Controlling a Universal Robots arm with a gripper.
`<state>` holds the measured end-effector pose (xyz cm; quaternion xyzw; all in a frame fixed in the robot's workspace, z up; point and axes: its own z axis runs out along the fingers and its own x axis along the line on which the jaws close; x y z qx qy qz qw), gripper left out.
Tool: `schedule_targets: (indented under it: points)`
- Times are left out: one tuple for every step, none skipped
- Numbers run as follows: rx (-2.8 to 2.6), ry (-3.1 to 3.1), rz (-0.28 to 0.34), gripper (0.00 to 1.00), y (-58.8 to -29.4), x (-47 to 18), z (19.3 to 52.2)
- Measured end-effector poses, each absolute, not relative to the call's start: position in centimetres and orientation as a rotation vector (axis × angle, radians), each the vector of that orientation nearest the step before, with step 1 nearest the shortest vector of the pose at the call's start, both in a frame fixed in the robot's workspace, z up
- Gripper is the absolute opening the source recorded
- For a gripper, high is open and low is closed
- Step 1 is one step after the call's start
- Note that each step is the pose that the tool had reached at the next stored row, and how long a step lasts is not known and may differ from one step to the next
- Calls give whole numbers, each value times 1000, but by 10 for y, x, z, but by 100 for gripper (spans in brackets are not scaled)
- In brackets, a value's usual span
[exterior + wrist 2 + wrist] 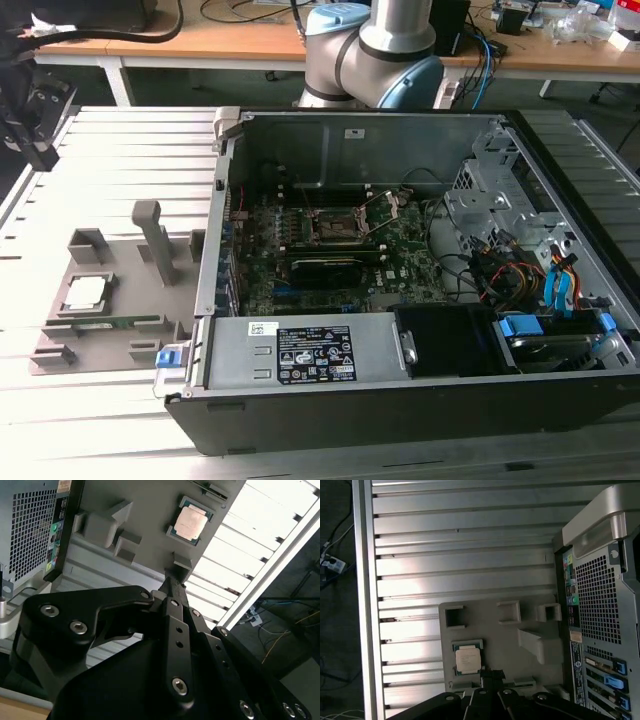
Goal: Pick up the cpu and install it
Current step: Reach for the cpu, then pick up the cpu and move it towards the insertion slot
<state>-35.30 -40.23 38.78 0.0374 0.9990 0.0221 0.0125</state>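
The gripper (171,578) (491,674) had its two black fingers drawn together to a narrow point, with nothing between them. In both wrist views it hung over the grey holder plate (145,510) (495,640), its tips near the cpu (190,522) (468,659) but not touching it.

The cpu (85,291) lay flat in a square recess of the plate (130,290), silver top up. A long green memory stick (110,322) lay in a slot just beside it. A grey upright post (150,238) stood on the same plate.

The plate rested on a slatted aluminium table (120,150) (460,575), next to an open computer case (400,420) on the exterior view's right. Inside the case, the motherboard's square socket (335,226) sat with its metal frame around it — well apart from the cpu. The arm's base (370,50) stood behind the case.
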Motion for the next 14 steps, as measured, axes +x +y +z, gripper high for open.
schedule_targets:
  points:
    - [116, 3114, 69, 11, -402, -354, 388]
    - [116, 3114, 69, 11, -403, -354, 388]
    - [117, 3114, 69, 11, -402, -354, 388]
    - [117, 3114, 69, 11, -403, -354, 388]
    - [117, 3114, 69, 11, -403, -355, 387]
    - [117, 3114, 69, 11, -403, -355, 387]
    - [117, 3114, 69, 11, -403, -355, 387]
    - [117, 3114, 69, 11, -403, -355, 387]
    - [117, 3114, 69, 11, -403, -355, 387]
    - [117, 3114, 69, 11, -403, -355, 387]
    - [117, 3114, 69, 11, -403, -355, 387]
    - [117, 3114, 69, 11, -403, -355, 387]
    - [117, 3114, 69, 11, -403, -355, 387]
    - [117, 3114, 69, 11, -403, -355, 387]
